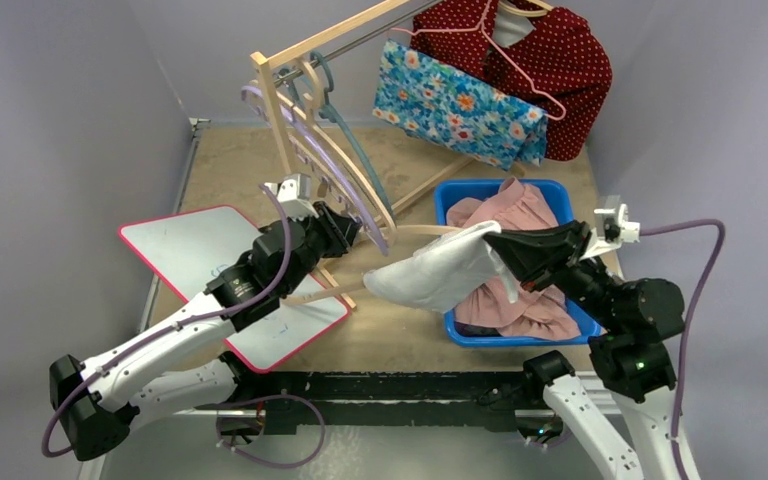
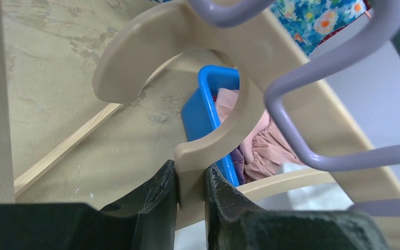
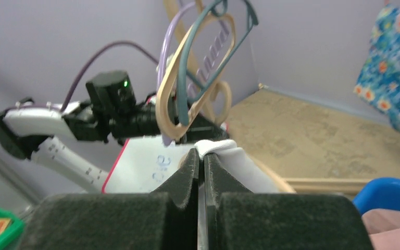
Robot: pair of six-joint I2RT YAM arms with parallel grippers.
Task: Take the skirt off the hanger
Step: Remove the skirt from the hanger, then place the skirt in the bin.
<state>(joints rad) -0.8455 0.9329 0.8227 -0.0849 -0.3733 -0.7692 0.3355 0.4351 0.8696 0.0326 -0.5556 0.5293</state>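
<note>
The left gripper (image 1: 345, 226) is clamping the hanger (image 2: 234, 125) hook left of the bin (image 1: 450, 192), the right gripper (image 1: 496, 246) is pinching the skirt (image 1: 432, 270) shut over the bin's left rim, and one hanger arm apparently inside it is leaving removal incomplete.

In the overhead view the white skirt (image 1: 440, 270) hides the right end of the beige hanger (image 2: 190, 166) and the near left corner of the blue bin (image 1: 460, 188). The picture's top edge crops the red dress (image 1: 565, 60) above the tabletop's far right corner. The whiteboard (image 1: 190, 250) scribbles are too small to read.
</note>
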